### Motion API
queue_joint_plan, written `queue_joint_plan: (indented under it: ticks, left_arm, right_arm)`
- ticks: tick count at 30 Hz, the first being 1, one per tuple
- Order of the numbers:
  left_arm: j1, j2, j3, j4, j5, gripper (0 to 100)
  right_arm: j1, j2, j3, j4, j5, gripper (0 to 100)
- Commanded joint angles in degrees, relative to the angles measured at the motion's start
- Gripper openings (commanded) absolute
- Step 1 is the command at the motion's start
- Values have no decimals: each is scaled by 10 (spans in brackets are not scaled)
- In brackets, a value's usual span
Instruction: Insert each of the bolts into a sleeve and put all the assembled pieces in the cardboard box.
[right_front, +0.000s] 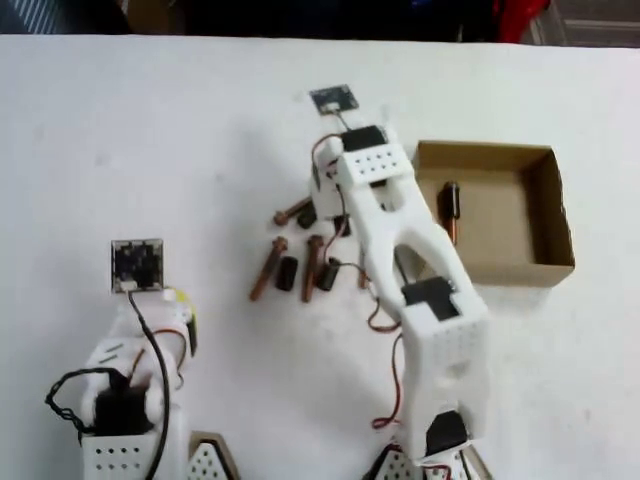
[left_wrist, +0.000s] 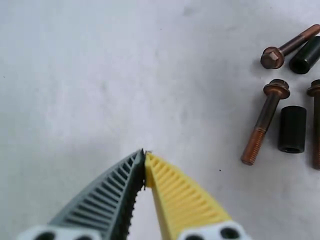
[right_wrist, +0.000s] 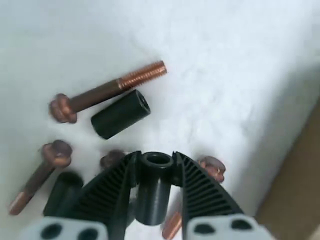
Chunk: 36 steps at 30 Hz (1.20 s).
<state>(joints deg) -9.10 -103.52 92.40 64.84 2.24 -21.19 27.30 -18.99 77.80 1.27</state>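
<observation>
Fingers (right_wrist: 115, 187) of the right tool (right_wrist: 156, 161) are squeezed on a black sleeve (right_wrist: 150, 202). The sleeve stands up between them with its hole open at the top. I think it is held that way so a bolt can slide in. Around it the other parts lie on the white worktop (right_wrist: 225, 60). There is a long bolt (right_wrist: 105, 90) with a loose sleeve (right_wrist: 120, 114) just beside it, and more bolts (right_front: 268, 268) and sleeves are close by. They sit in one little pile, so each part is easy to reach. The box (right_front: 485, 152) sits just beside the pile, on the right arm's side, so done pieces have a short trip. One piece (right_front: 450, 205) lies inside it, and it looks like a bolt in a sleeve. The left tool (left_wrist: 144, 154) is pinched tight on nothing. It hangs over bare worktop, apart from the pile, likely so it is out of the way.
</observation>
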Motion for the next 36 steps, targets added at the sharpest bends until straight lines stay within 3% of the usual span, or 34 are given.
queue_joint_plan:
  ticks: [1,12,20,36]
  left_arm:
    - [0,0,-6,-20,-1,34]
    - [0,0,-5,-19,0,34]
    - [0,0,-5,-19,0,34]
    - [0,0,-9,-16,-2,34]
  right_arm:
    - [-6,-103,-15,37,29,16]
    - [2,-330,-13,195,115,17]
    - [1,-523,97,201,127,17]
    - [6,-919,576,-51,169,17]
